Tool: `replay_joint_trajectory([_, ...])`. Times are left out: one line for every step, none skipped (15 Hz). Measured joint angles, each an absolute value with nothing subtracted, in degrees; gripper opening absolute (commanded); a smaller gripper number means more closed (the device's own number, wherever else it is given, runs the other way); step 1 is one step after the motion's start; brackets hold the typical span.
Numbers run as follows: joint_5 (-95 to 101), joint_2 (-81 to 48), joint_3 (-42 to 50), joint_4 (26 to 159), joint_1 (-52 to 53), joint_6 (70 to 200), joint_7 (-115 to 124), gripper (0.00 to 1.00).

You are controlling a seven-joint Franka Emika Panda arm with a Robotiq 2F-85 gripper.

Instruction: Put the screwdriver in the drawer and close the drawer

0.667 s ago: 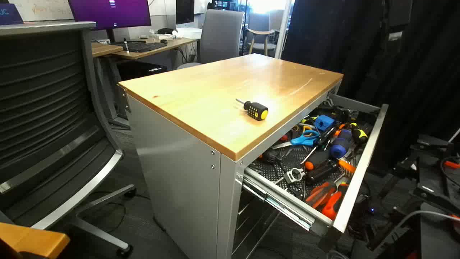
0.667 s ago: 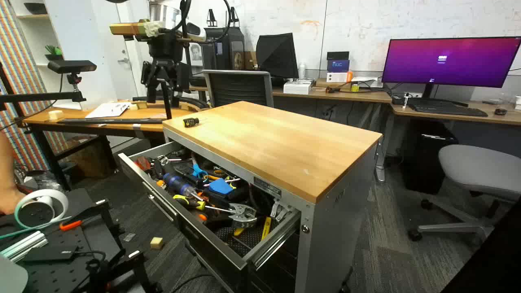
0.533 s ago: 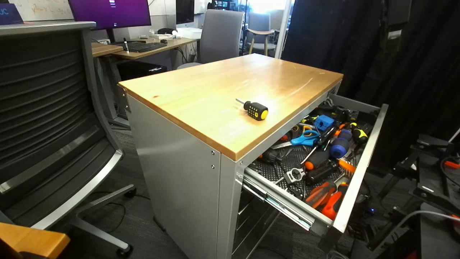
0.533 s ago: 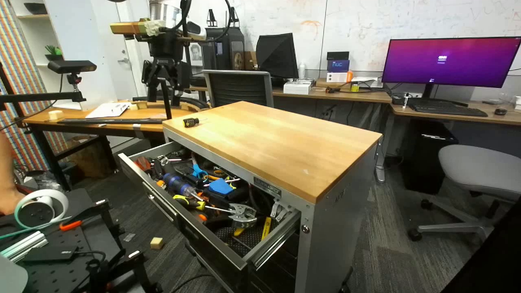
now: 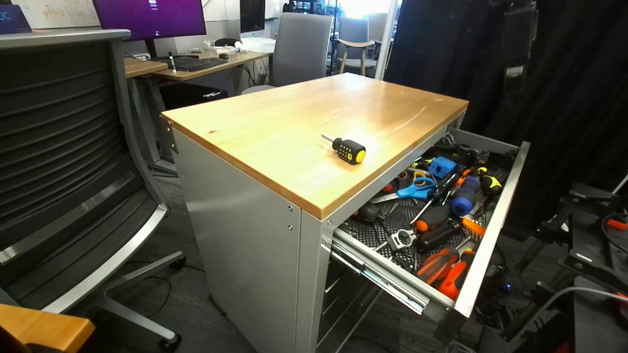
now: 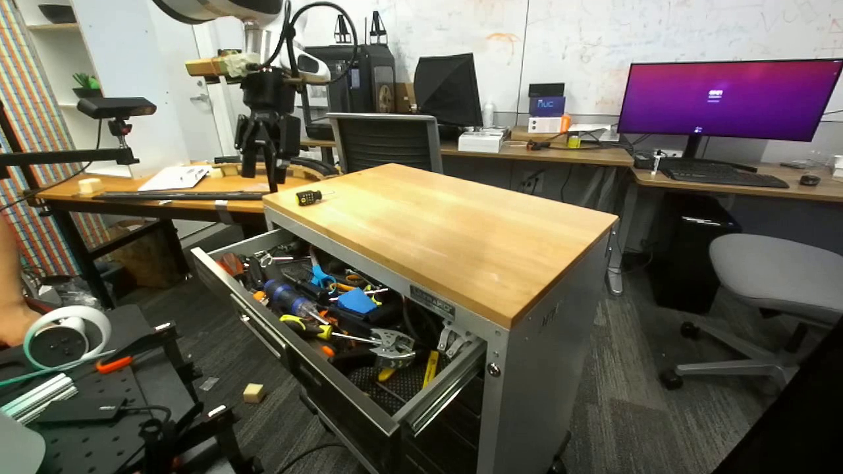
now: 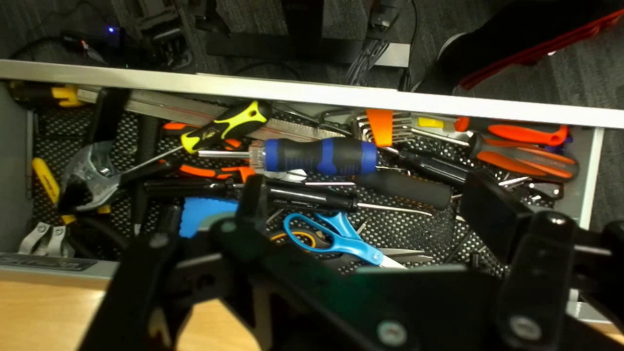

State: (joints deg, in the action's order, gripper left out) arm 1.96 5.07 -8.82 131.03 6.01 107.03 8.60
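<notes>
The short black screwdriver with yellow dots and a yellow end (image 5: 351, 151) lies on the wooden cabinet top near its front corner; it also shows in an exterior view (image 6: 308, 197). The wrist view does not show it. The light-grey drawer is pulled out and full of tools; its pale front shows in both exterior views (image 5: 496, 223) (image 6: 224, 280) and in the wrist view (image 7: 292, 89). My black gripper (image 6: 263, 172) hangs, pointing down, above the level of the cabinet top. In the wrist view the gripper (image 7: 373, 209) is open, fingers wide apart, nothing between them, with the drawer below.
The wooden cabinet top (image 5: 274, 113) borders the open drawer. Inside lie blue scissors (image 7: 356, 246), a blue-handled screwdriver (image 7: 319, 156) and orange-handled tools (image 7: 529, 158). A black chair (image 5: 64, 162) stands beside the cabinet. A black cart (image 6: 118, 388) with tape stands before the drawer.
My gripper has moved lower in an exterior view, and more of the white arm shows above it. The screwdriver and the drawer have not moved.
</notes>
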Motion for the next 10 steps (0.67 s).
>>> replay_joint_trajectory([2.0,2.4,-9.9,130.1,7.0,108.4,11.6,1.00])
replay_joint_trajectory([2.0,-0.5,-11.0,128.9,8.0,110.0,14.1,1.00])
replay_joint_trajectory([2.1,-3.6,-11.8,127.4,9.2,111.7,17.1,1.00])
replay_joint_trajectory([2.3,-6.8,-12.4,125.6,10.5,113.3,19.7,1.00])
replay_joint_trajectory([2.7,-10.1,-12.7,123.4,11.9,114.7,22.2,1.00])
replay_joint_trajectory([3.2,-13.2,-12.7,121.1,13.2,116.2,24.5,1.00])
replay_joint_trajectory([3.6,-16.1,-12.7,118.7,14.5,117.8,26.7,1.00])
replay_joint_trajectory([4.0,-18.7,-12.5,116.4,15.6,119.3,28.9,1.00])
replay_joint_trajectory([4.6,-20.9,-12.2,114.2,16.8,120.5,31.1,1.00])
replay_joint_trajectory([5.4,-22.6,-11.6,112.2,18.0,121.2,33.3,1.00])
